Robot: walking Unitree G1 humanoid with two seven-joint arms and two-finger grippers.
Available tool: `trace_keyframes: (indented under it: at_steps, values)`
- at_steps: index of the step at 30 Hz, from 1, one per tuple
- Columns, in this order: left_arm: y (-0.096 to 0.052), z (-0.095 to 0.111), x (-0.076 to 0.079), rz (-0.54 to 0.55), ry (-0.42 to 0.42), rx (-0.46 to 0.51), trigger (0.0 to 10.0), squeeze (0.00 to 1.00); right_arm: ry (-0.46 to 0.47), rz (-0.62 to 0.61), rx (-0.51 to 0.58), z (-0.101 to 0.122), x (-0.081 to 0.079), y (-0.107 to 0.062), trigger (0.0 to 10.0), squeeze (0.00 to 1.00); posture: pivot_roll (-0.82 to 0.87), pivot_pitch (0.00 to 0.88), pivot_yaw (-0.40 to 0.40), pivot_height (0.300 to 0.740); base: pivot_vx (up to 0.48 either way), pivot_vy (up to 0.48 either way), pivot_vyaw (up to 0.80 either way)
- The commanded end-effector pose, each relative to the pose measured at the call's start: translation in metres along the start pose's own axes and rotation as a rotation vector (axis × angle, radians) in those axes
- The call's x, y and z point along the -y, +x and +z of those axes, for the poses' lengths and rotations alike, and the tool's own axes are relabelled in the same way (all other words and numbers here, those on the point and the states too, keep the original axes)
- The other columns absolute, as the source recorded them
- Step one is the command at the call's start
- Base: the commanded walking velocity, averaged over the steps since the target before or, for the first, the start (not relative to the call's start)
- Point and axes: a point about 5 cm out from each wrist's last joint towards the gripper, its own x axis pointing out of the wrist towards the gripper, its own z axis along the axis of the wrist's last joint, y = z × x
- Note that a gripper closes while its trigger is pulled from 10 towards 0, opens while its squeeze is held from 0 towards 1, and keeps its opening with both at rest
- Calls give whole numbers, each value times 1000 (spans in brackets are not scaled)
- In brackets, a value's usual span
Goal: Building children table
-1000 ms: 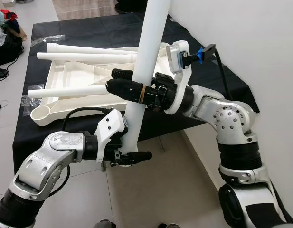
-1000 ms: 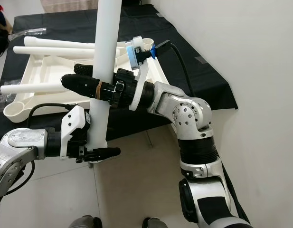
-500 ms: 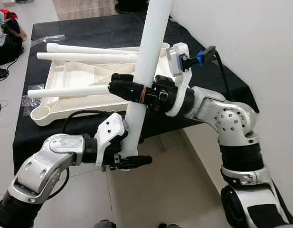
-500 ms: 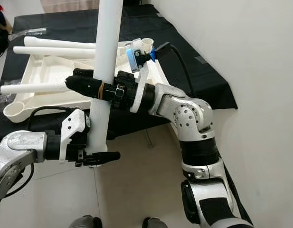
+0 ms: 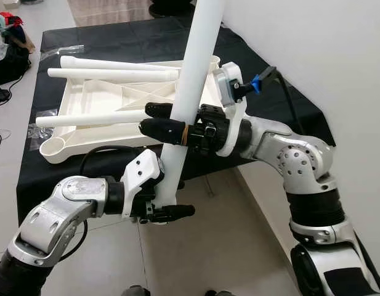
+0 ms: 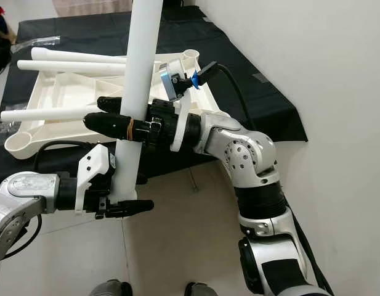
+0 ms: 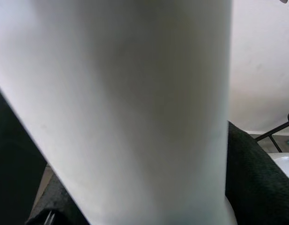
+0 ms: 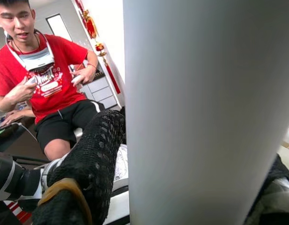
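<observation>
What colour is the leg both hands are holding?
White; the table leg shows best in the left eye view.

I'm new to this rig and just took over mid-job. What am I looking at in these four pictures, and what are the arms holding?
The two wide pictures come from a camera on the robot's head, looking down at its own silver arms. Both arms grip one white table leg, held nearly upright. The left gripper is closed on its lower end; the right gripper clamps it higher up.

Behind, on a black cloth, lies the white tabletop, upside down, with three loose legs lying on it, roughly level.

The two close-up pictures are from cameras on the wrists: each shows the held leg between black fingers. The right wrist view also catches a seated person in a red shirt.
</observation>
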Motion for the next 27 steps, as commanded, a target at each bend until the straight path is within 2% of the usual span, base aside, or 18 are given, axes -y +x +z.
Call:
trace_keyframes:
  at_steps: [1,2,3,14,18,20,21,22,27]
  values:
    - [-2,1,4,-21,14,-8,10000,0,-25,15,-9,1,-3,2,2039,0,56,149,-18,740,0,0,0]
    - [-2,1,4,-21,14,-8,10000,0,-25,15,-9,1,-3,2,2039,0,56,149,-18,740,0,0,0]
    - [-2,1,4,-22,14,-8,10000,0,-25,13,-8,1,-3,3,0,0,53,149,-17,740,0,0,0]
    - [-1,-3,11,-45,-2,-15,10000,0,-18,19,-30,-1,-4,2,0,0,49,157,-16,740,0,0,0]
    - [-1,-5,9,-29,-15,-38,10000,0,-19,14,-32,-1,-3,2,0,0,50,159,-17,740,0,0,0]
    - [-1,-7,6,-6,-47,-59,10000,0,-17,15,-31,-1,-3,2,0,0,50,159,-17,740,0,0,0]
    - [-1,-7,6,-12,-45,-68,10000,251,-17,17,-30,-1,-3,2,0,0,50,159,-17,740,0,0,0]
    - [-1,-7,6,-16,-45,-72,10000,984,-17,18,-30,-1,-3,2,0,0,50,159,-17,740,0,0,0]
    - [-3,-5,7,-21,-42,-57,10000,1000,-21,16,-27,0,-2,2,0,0,52,156,-18,740,0,0,0]
